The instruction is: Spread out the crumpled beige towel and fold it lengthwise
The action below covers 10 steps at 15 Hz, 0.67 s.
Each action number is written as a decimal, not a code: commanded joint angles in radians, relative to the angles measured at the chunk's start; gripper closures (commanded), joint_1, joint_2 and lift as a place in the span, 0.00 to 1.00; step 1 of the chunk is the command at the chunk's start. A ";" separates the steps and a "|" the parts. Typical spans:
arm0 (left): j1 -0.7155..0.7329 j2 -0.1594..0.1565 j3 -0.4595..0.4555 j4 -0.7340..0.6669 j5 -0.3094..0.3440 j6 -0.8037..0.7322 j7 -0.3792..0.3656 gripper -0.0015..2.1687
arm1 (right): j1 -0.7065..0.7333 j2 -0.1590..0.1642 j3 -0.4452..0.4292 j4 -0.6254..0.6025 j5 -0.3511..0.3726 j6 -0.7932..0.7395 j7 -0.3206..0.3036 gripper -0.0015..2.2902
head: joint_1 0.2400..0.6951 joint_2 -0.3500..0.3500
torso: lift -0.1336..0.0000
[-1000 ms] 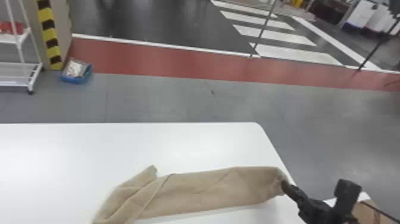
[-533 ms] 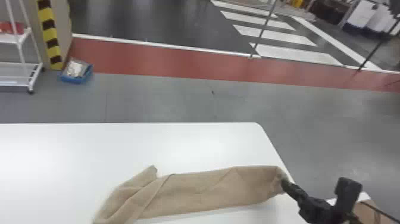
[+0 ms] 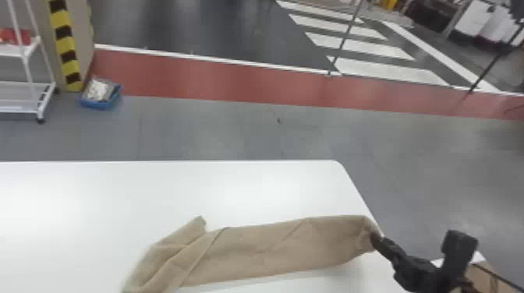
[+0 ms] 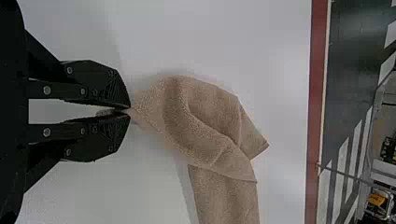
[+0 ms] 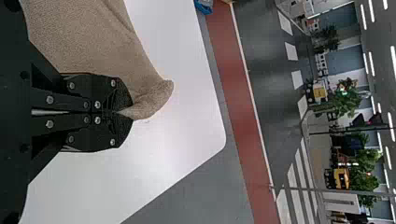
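Observation:
In the head view my right gripper [image 3: 380, 243] is at the right end of the beige towel [image 3: 269, 249], close to the table's right edge. The towel stretches left as a long band, with a twisted, overlapping part at its left end. The right wrist view has my right gripper [image 5: 122, 112] shut on a corner of the towel [image 5: 88, 39]. In the left wrist view my left gripper [image 4: 128, 110] is closing on another corner of the towel [image 4: 210, 126], whose cloth is bunched and folded over just beyond the fingertips.
The white table [image 3: 117, 195] has a rounded far right corner. A cardboard box [image 3: 483, 276] is at the lower right, beside the right arm. On the floor beyond are a blue bin [image 3: 100, 95] and a white wheeled rack [image 3: 23, 85].

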 commanded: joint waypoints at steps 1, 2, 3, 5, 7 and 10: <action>0.015 0.004 0.008 -0.036 -0.002 0.016 0.004 0.95 | 0.003 0.001 -0.006 -0.013 -0.002 0.001 0.003 0.65 | 1.00 0.00 | 1.00; 0.024 0.007 0.012 -0.060 -0.006 0.016 0.010 0.95 | 0.003 0.001 -0.009 -0.019 -0.008 0.004 0.006 0.65 | 1.00 0.00 | 1.00; 0.033 0.012 0.020 -0.082 -0.012 0.019 0.017 0.95 | 0.003 0.001 -0.014 -0.022 -0.008 0.010 0.008 0.65 | 1.00 0.00 | 1.00; 0.052 0.019 0.043 -0.145 -0.043 0.022 0.036 0.95 | -0.005 0.001 -0.028 -0.030 -0.031 0.044 0.023 0.65 | 1.00 0.00 | 1.00; 0.061 0.021 0.078 -0.223 -0.086 0.049 0.050 0.95 | -0.016 0.001 -0.029 -0.104 -0.031 0.114 0.054 0.65 | 1.00 0.00 | 1.00; 0.061 0.019 0.183 -0.380 -0.092 0.144 0.050 0.95 | -0.077 -0.015 -0.093 -0.228 -0.042 0.338 0.187 0.65 | 1.00 0.00 | 1.00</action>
